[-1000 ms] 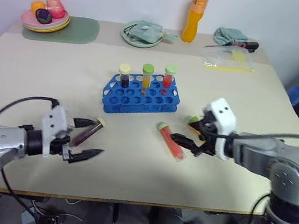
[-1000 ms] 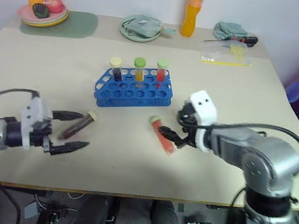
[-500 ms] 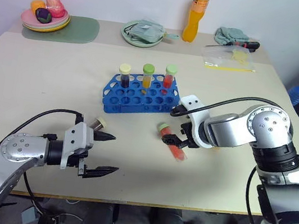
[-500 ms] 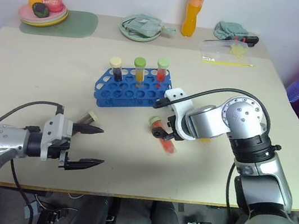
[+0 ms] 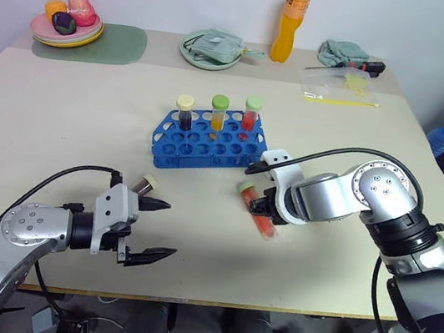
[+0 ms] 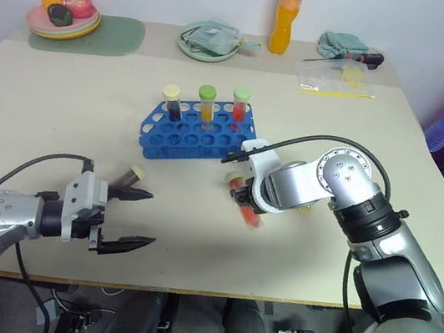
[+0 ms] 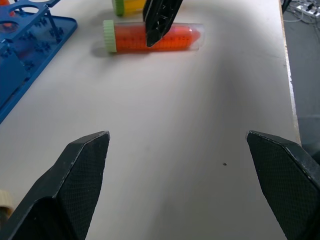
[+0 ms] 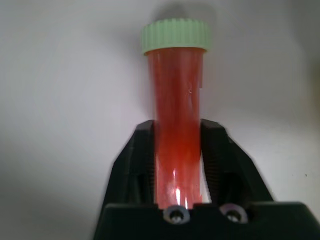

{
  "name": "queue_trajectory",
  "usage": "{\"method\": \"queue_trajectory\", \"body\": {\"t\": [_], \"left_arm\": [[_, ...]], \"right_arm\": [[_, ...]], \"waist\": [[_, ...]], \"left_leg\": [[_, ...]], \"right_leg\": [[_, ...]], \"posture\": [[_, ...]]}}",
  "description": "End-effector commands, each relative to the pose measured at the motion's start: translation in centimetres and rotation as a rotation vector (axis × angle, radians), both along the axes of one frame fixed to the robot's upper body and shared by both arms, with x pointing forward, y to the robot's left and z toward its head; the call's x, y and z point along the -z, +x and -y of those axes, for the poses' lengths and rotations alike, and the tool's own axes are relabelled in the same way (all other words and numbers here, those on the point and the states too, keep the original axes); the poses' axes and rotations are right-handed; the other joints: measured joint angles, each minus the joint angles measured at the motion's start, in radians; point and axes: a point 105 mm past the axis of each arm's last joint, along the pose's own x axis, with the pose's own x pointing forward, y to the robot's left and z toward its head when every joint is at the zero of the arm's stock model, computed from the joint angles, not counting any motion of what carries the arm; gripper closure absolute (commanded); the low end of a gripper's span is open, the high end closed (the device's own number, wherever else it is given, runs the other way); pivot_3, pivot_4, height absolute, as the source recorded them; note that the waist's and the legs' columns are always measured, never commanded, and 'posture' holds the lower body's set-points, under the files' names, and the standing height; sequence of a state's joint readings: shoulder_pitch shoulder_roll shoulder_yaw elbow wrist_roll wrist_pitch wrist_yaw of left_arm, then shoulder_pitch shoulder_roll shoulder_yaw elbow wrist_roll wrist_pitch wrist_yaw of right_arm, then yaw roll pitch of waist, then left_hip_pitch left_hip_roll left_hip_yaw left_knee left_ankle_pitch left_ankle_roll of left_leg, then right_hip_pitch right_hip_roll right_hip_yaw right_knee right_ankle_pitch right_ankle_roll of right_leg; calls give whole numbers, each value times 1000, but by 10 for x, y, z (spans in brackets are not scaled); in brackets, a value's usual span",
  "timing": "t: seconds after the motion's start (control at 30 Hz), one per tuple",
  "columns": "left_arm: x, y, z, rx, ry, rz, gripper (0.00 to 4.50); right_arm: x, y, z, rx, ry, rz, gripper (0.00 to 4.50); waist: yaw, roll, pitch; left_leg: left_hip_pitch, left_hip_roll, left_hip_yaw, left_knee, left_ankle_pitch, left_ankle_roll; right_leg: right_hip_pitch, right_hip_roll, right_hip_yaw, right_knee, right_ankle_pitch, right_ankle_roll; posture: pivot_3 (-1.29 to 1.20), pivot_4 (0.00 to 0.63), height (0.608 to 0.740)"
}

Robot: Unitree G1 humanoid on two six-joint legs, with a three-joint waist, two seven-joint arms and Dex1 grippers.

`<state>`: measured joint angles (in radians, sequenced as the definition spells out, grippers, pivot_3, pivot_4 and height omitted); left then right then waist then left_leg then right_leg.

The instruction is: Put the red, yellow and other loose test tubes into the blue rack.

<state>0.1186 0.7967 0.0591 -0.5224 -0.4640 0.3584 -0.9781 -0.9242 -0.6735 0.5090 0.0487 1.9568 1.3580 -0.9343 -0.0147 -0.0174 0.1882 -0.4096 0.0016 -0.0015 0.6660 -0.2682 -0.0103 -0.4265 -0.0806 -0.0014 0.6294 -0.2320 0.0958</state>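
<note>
Beige bench (image 5: 61, 116) carries the blue rack (image 5: 209, 141) at its centre, three capped tubes upright in the rack's far row. Between the rack and the near edge, the red test tube (image 5: 255, 210) lies flat; the right gripper (image 5: 265, 211) is clamped on its body, a grip confirmed in the right wrist view. Toward the near left corner, the left gripper (image 5: 153, 227) stands wide, empty. Left wrist view reveals a yellow tube (image 7: 127, 6) beside the red one.
</note>
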Motion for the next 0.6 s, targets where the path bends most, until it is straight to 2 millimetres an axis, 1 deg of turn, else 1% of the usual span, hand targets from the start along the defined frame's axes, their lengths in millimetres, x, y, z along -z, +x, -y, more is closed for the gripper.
{"method": "queue_trajectory", "body": {"t": [0.03, 0.07, 0.1, 0.17, 0.2, 0.23, 0.27, 0.33, 0.4, 0.47, 0.5, 0.6], "left_arm": [[-10, -1, 1, 0, -15, 47, 0], [-10, -1, 0, -7, -15, 47, 0], [-11, 1, -1, -23, -20, 52, 0], [-12, 5, -5, -62, -39, 57, 0], [-13, 7, -7, -85, -51, 60, 0], [-15, 9, -10, -111, -64, 64, 0], [-15, 11, -12, -132, -74, 69, 0], [-17, 16, -14, -171, -97, 84, 0], [-18, 23, -12, -212, -130, 109, 0], [-17, 27, -7, -223, -149, 129, 0], [-16, 28, -3, -222, -155, 141, 0], [-18, 36, 5, -253, -192, 185, 0]], "right_arm": [[-31, -1, -19, -101, 67, 80, 3816], [-40, -3, -22, -127, 85, 113, 3816], [-56, -5, -29, -182, 124, 186, 3816], [-80, -6, -34, -236, 178, 334, 3816], [-93, -1, -35, -218, 235, 440, 3816], [-112, 5, -37, -195, 349, 578, 3816], [-126, 9, -35, -187, 407, 708, 3816], [-137, 18, -26, -162, 424, 930, 3816], [-138, 23, -21, -145, 480, 1118, 3816], [-128, 34, -16, -77, 504, 1209, 3816], [-120, 41, -14, -38, 495, 1249, 3816], [-101, 45, -21, -10, 526, 1331, 3816]], "waist": [[0, 1, 0], [0, 1, 1], [0, 2, 1], [1, 2, 1], [2, 1, 1], [5, 1, 1], [6, 1, 0], [9, 0, 0], [8, 0, 0], [2, 0, 0], [-2, 0, 0], [-2, 0, 0]], "left_leg": [[0, 0, 0, 0, 0, 0], [0, 0, 0, 0, 0, 0], [0, 0, 0, 0, 0, 0], [-1, 1, 0, 0, 0, 0], [-1, 1, 0, -1, 0, 1], [-1, 1, 0, -1, -1, 1], [-1, 1, -1, -1, -1, 1], [-1, 1, -1, 0, -1, 1], [-1, 0, 0, 0, -1, 1], [-1, -1, 1, 0, -1, 1], [-1, -2, 1, 0, -1, 1], [0, -2, 2, 0, -1, 1]], "right_leg": [[0, 0, 0, 0, 0, 0], [0, 0, 0, 0, 0, 0], [0, 0, 0, 0, 0, 0], [-1, 0, 0, 0, 0, 1], [-1, 1, 0, 0, 1, 1], [-1, 1, -1, 0, 1, 3], [-1, 1, -1, -1, 1, 3], [0, 1, -2, -3, 1, 4], [1, 0, -2, -4, 1, 4], [2, 0, -1, -5, 1, 4], [1, 0, -1, -5, 1, 4], [0, 0, 0, 0, 2, 4]], "posture": [[0, 150, 740], [0, 150, 740], [0, 150, 740], [0, 150, 740], [0, 150, 740], [0, 150, 740], [0, 150, 740], [0, 150, 740], [0, 150, 740], [0, 150, 740], [0, 150, 740], [0, 150, 740]]}}
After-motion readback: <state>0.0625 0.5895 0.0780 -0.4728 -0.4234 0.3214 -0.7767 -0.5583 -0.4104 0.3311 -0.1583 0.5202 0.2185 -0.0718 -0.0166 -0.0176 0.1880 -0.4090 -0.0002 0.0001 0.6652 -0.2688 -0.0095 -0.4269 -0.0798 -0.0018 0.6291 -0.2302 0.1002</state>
